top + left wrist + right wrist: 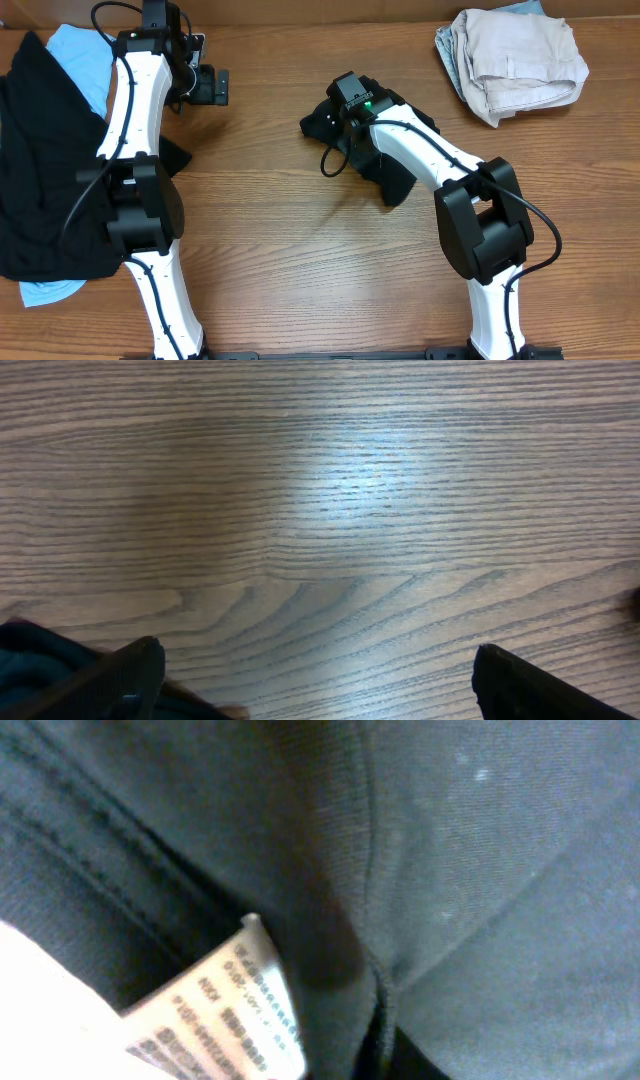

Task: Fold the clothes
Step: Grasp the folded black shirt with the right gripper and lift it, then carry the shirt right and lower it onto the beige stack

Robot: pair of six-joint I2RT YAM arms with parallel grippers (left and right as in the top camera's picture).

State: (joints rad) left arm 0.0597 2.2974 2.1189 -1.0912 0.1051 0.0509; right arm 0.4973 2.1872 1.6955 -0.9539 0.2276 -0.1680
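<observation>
Black garment (392, 182) amid open tabletop (270, 250)

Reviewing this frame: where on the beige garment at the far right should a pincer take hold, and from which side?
The beige garment lies flat in bunched layers, so likely pinch its near-left corner, where the layered edge juts onto bare table. Come from above, on the side facing the table's middle.
</observation>
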